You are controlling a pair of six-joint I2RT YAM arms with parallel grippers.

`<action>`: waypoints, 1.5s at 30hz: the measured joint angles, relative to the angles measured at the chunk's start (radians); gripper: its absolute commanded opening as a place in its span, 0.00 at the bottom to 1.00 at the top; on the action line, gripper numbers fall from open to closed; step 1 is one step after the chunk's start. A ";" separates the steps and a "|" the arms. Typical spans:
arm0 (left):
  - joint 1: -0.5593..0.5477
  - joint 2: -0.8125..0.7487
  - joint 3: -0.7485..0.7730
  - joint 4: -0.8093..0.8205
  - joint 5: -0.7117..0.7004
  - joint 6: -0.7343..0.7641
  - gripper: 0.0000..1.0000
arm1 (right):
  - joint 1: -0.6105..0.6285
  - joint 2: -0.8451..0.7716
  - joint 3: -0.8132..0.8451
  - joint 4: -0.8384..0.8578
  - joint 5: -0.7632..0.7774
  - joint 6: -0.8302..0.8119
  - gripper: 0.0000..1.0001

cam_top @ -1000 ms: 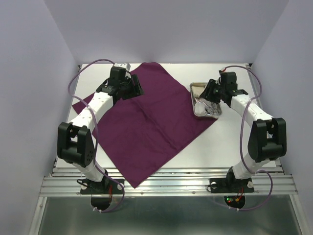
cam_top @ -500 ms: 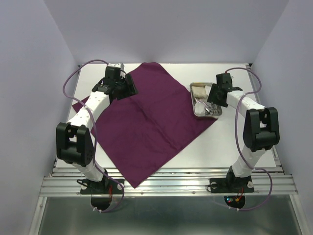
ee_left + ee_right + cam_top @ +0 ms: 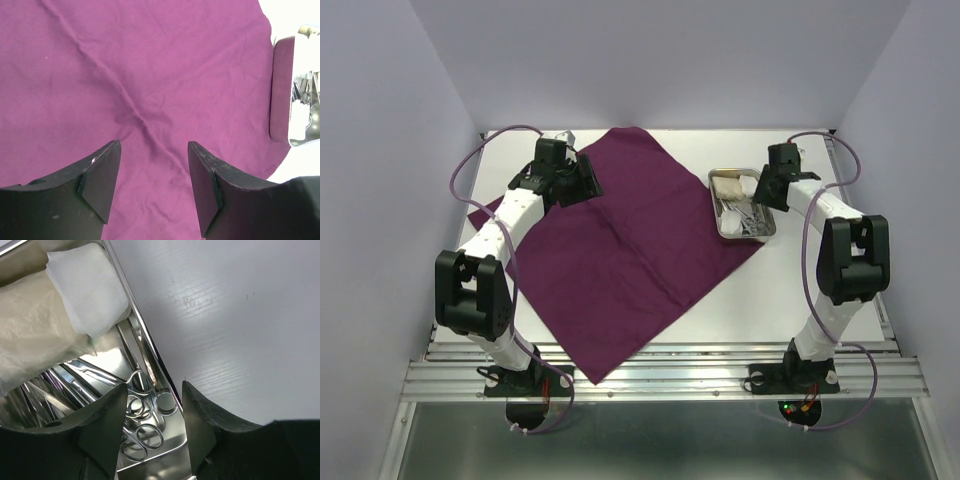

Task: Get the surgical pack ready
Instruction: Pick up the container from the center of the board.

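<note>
The steel tray (image 3: 719, 215) stands on the counter (image 3: 740, 300). It holds white gauze wads (image 3: 85, 287) at its far end and silver scissor-like instruments (image 3: 145, 415) nearer. The right gripper (image 3: 152, 385) hangs over the tray's right rim, its jaws spread, holding nothing. Left of the tray lies the purple cloth (image 3: 620, 250), spread flat. Above the cloth the left gripper (image 3: 154, 145) is also spread and empty.

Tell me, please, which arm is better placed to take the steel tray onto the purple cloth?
The right, probably. The right gripper hangs open just over the right rim of the tray; the left gripper is open over the cloth, apart from the tray.
</note>
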State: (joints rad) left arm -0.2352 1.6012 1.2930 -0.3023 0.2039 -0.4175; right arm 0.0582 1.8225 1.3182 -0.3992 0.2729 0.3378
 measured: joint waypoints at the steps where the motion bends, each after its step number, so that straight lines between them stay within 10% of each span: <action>1: 0.000 0.000 -0.003 0.002 0.002 0.000 0.66 | 0.000 0.007 0.008 -0.001 0.000 -0.003 0.51; 21: 0.000 -0.023 -0.024 0.014 0.007 0.002 0.66 | -0.045 0.136 0.069 0.000 -0.039 -0.028 0.01; 45: 0.000 -0.028 -0.024 0.014 0.006 0.003 0.66 | -0.040 -0.031 -0.009 -0.028 -0.181 -0.020 0.01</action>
State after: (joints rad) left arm -0.2352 1.5734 1.2690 -0.2882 0.2100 -0.4145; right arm 0.0181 1.7920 1.3094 -0.4274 0.0917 0.3176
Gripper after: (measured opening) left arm 0.661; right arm 0.132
